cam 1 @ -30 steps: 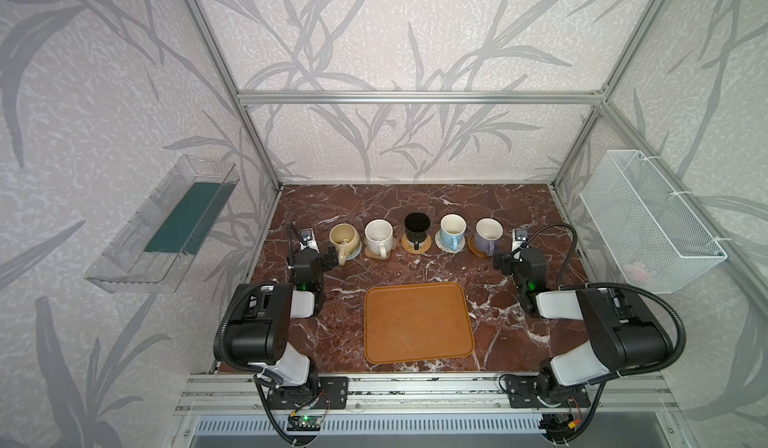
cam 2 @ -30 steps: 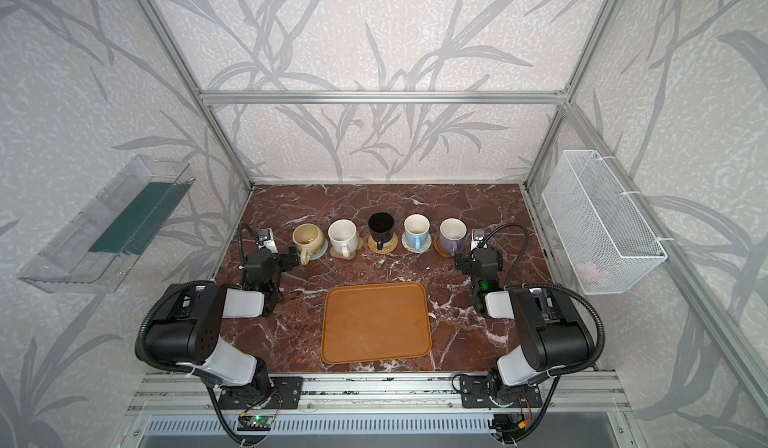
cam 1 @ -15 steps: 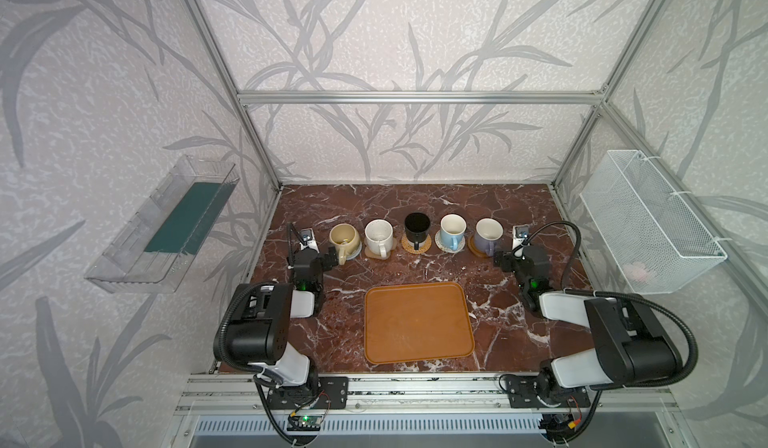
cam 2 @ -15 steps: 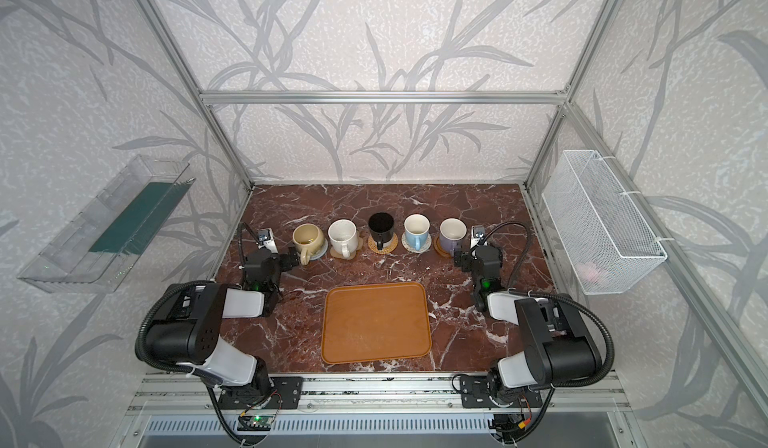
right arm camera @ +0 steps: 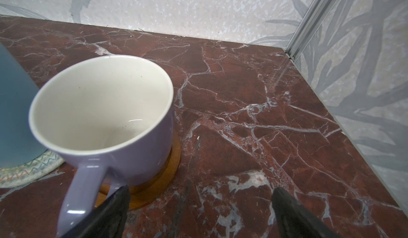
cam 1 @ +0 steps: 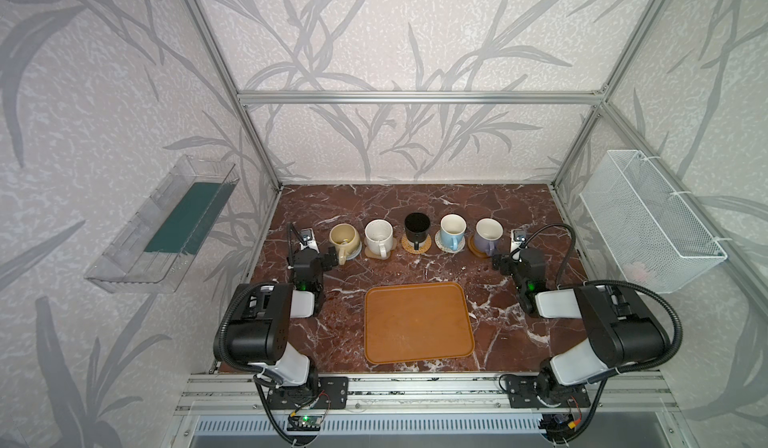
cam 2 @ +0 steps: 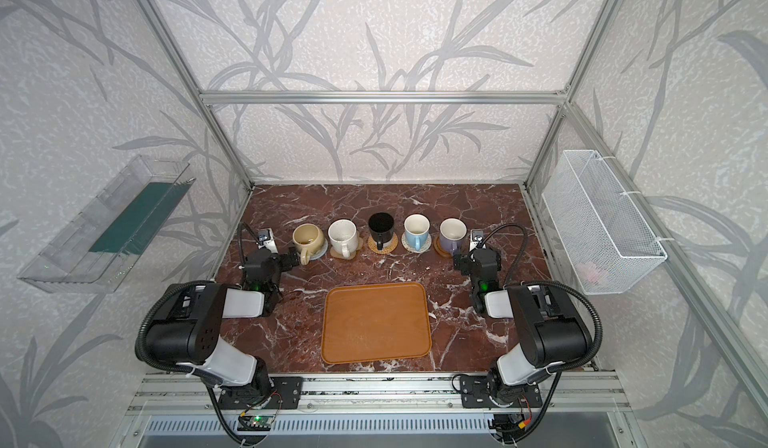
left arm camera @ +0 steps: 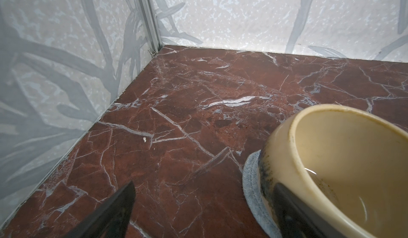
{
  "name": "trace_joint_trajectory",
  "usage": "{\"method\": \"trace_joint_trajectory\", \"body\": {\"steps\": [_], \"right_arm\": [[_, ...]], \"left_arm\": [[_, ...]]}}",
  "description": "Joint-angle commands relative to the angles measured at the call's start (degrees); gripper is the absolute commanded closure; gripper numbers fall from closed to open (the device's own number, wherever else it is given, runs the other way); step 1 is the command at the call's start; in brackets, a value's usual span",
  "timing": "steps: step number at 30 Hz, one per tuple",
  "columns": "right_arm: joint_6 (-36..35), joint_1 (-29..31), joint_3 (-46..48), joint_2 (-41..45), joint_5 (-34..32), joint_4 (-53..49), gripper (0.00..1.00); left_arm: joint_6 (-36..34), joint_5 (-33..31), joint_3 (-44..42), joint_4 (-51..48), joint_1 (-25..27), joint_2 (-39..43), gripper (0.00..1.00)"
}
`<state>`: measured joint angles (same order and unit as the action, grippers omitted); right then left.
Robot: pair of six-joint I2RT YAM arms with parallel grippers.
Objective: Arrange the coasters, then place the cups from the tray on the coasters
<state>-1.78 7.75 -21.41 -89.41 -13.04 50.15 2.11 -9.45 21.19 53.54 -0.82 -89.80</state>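
Judging by the bare tray (cam 1: 417,321) nearest the arm bases, nothing left to carry: all five cups off it, each standing on one of the coasters in a row farther back. Only step in hand, on that reading: a clean retreat of both arms.

Just past the tray's far corners: left gripper (left arm camera: 203,206) spread wide and holding nothing, one finger (left arm camera: 287,206) right beside the yellow cup (cam 1: 344,237), contact impossible to tell. Right gripper (right arm camera: 201,203) likewise wide and empty, one finger (right arm camera: 114,206) close by the handle of the lavender cup (right arm camera: 101,115), over the edge of the wooden disc (right arm camera: 163,179).

Best done by lifting a little, then drawing each gripper straight back toward its own base, never sideways along the row; with handles pointing toward the arms, easy to snag.

Along the row: yellow cup on the grey-blue mat (left arm camera: 251,181), speckled white cup (cam 1: 378,234) on the tan paw mat (cam 1: 371,254), black cup (cam 1: 416,225) on the rattan mat (cam 1: 409,247), light blue cup (cam 1: 452,229) on the rope mat (right arm camera: 31,168). Narrow gaps between neighbours.

Beyond the row, open marble table (cam 1: 415,200) up to the back wall. Side walls well clear of both end cups, so some room outward.
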Motion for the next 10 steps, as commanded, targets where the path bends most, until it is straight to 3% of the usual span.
{"method": "trace_joint_trajectory", "body": {"steps": [1,10], "right_arm": [[0.2,-0.3,-0.5,0.8,-0.7,1.1,0.01],[0.2,-0.3,-0.6,0.9,-0.6,0.9,0.01]], "left_arm": [[-0.1,0.9,0.6,0.4,0.0,-0.1,0.01],[0.0,1.0,1.0,-0.3,-0.1,-0.2,0.01]]}}
